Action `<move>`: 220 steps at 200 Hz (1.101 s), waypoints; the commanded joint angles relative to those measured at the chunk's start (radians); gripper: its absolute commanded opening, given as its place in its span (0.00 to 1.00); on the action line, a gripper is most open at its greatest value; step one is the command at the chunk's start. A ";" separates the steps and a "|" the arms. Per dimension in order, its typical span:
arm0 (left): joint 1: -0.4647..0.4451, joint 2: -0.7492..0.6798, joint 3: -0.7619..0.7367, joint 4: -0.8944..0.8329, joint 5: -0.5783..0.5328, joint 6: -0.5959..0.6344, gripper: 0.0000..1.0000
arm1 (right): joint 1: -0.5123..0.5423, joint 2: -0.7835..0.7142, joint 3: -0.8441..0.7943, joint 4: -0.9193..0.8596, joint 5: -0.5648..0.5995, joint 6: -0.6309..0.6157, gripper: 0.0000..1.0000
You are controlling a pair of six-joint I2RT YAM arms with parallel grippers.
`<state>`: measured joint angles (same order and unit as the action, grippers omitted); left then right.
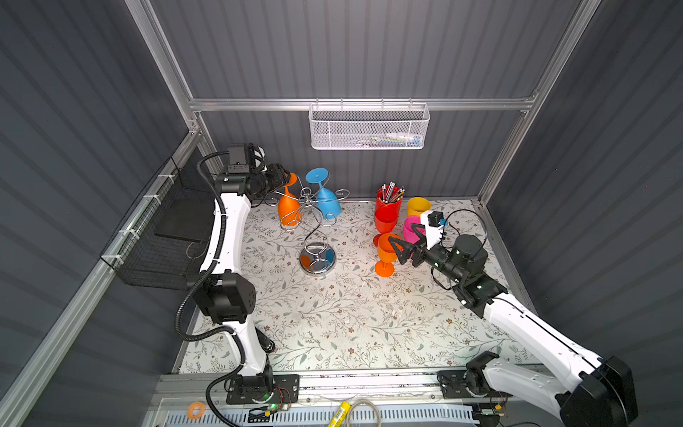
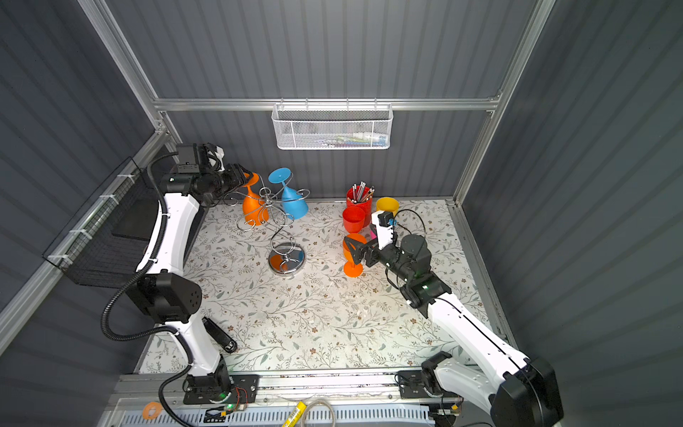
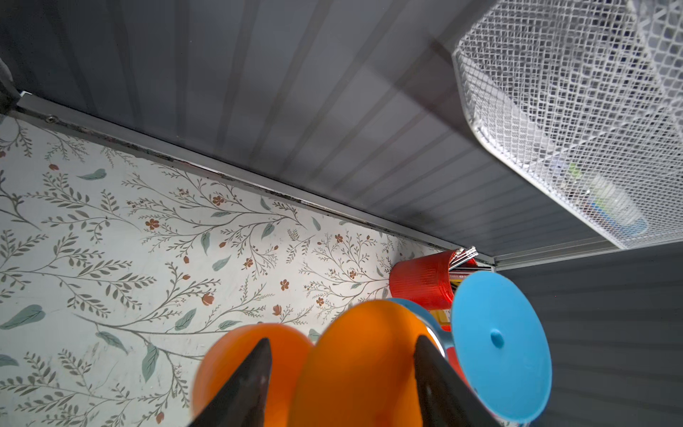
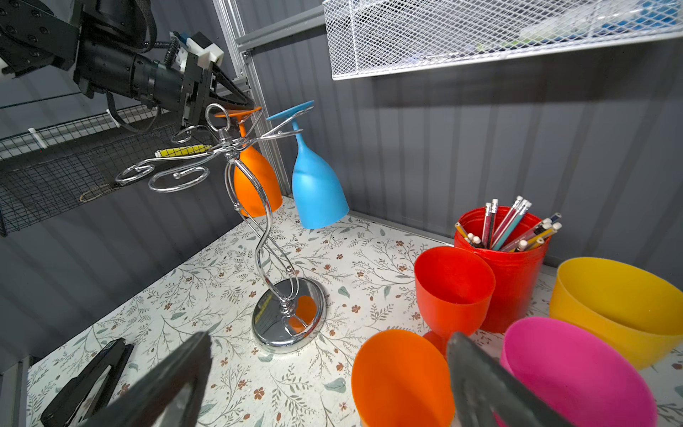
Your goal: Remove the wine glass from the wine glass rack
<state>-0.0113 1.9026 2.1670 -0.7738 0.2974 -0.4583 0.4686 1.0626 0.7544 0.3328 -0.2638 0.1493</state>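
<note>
Left hand (image 3: 343, 338) flanked the foot of the hanging orange plastic wine glass (image 4: 269, 177), grip unclear; it likely needed a square clamp before leaving the chrome wire rack (image 4: 269, 325).

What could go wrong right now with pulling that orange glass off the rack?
The left gripper straddles the foot of the hanging orange glass; if the stem snags the wire arm, the rack may tip. The blue glass hangs right beside it and could get knocked off.
</note>
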 commanded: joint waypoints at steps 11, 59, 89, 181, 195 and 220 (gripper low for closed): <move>0.007 -0.049 -0.024 0.025 0.059 -0.026 0.58 | 0.004 0.004 0.037 0.001 0.008 -0.012 0.99; 0.007 -0.072 -0.025 0.050 0.082 -0.050 0.54 | 0.006 0.010 0.040 -0.001 0.012 -0.012 0.99; 0.007 -0.085 -0.035 0.067 0.096 -0.061 0.50 | 0.008 0.013 0.042 -0.003 0.015 -0.013 0.99; 0.007 -0.122 -0.086 0.123 0.142 -0.092 0.37 | 0.010 0.021 0.048 -0.008 0.019 -0.013 0.99; 0.007 -0.124 -0.090 0.127 0.149 -0.096 0.35 | 0.009 0.025 0.049 -0.009 0.021 -0.013 0.99; 0.006 -0.133 -0.103 0.146 0.157 -0.105 0.32 | 0.011 0.027 0.051 -0.011 0.025 -0.013 0.99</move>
<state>-0.0055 1.8194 2.0766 -0.6559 0.4175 -0.5476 0.4744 1.0859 0.7727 0.3199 -0.2539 0.1486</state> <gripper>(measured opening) 0.337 0.991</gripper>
